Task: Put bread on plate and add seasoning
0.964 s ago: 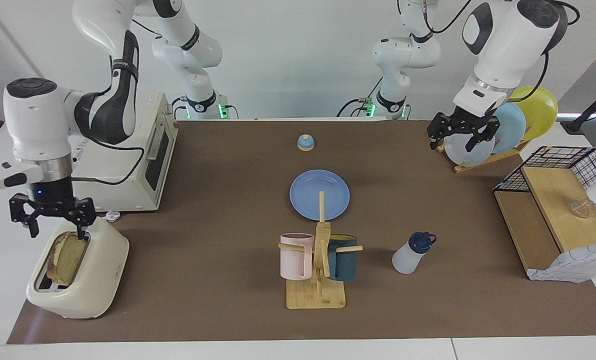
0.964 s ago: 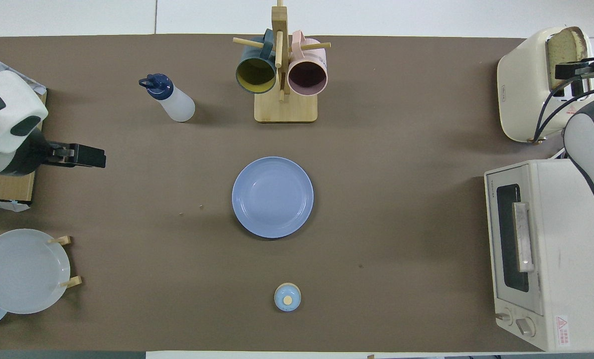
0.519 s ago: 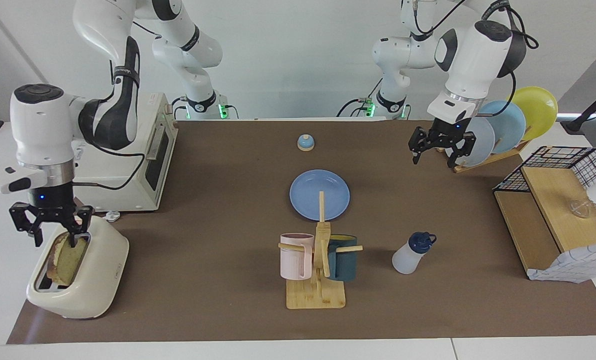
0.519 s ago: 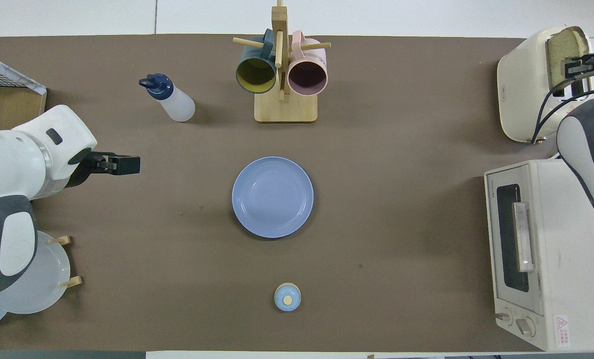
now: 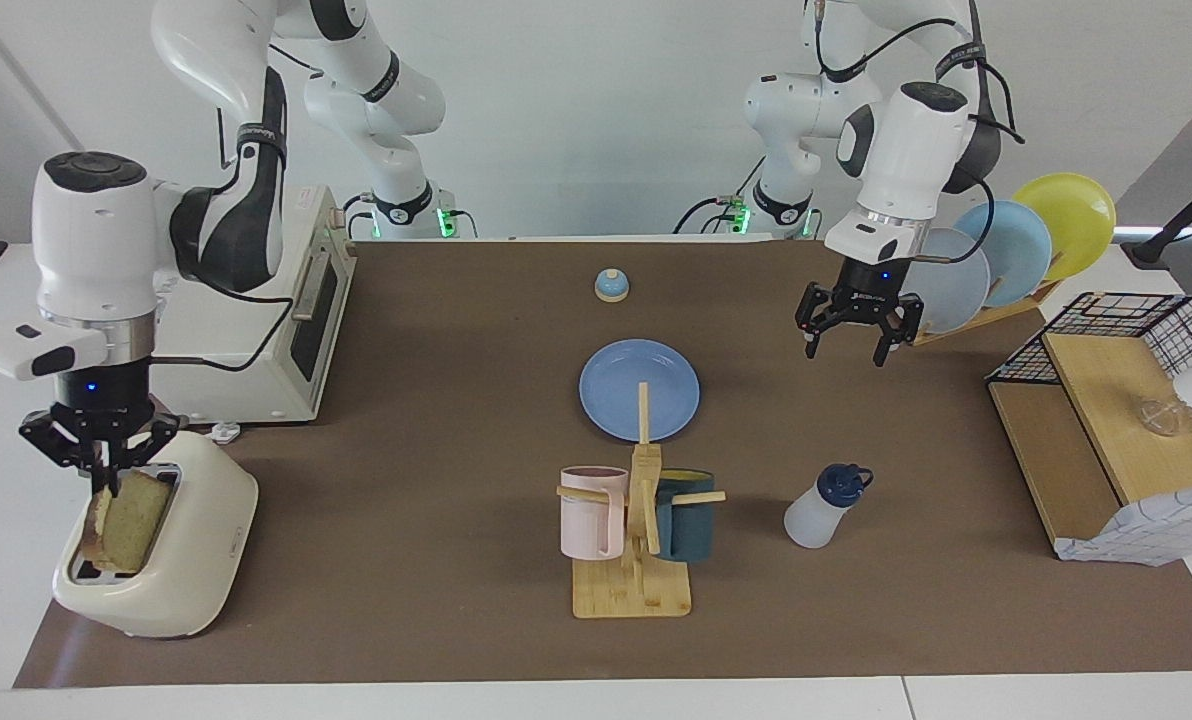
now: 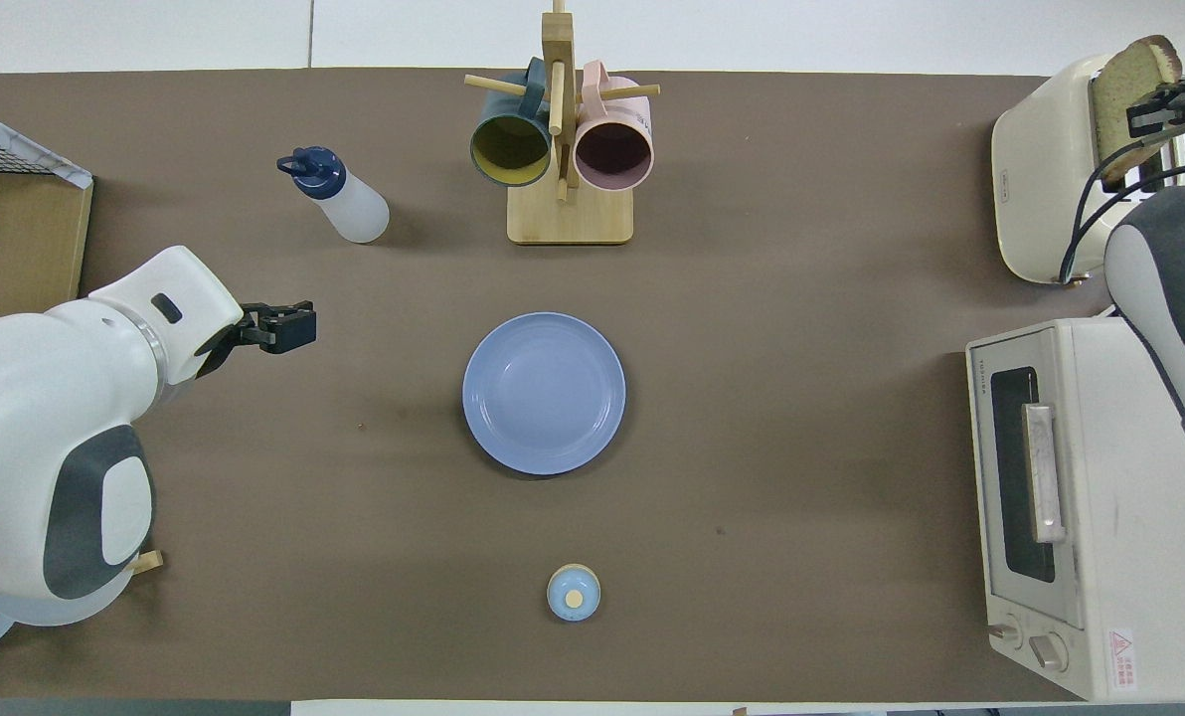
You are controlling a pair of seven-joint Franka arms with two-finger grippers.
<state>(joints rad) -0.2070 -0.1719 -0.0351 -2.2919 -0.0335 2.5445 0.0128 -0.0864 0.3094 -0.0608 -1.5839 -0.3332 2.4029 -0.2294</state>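
Matt brown table cover (image 5: 436,420), glossy blue plate (image 5: 639,389), wooden mug stand (image 5: 632,585), translucent plastic bottle (image 5: 822,508), porous bread (image 5: 128,517), glossy cream toaster (image 5: 176,570)

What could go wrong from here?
1. The right gripper is shut on only the top edge of the bread, which stands partly in the toaster slot; such a thin hold may let the slice slip or tear on the way up.
2. The mug rack stands beside the plate, so a low carry might clip it.
3. The left gripper hangs open over bare table, well short of the seasoning.
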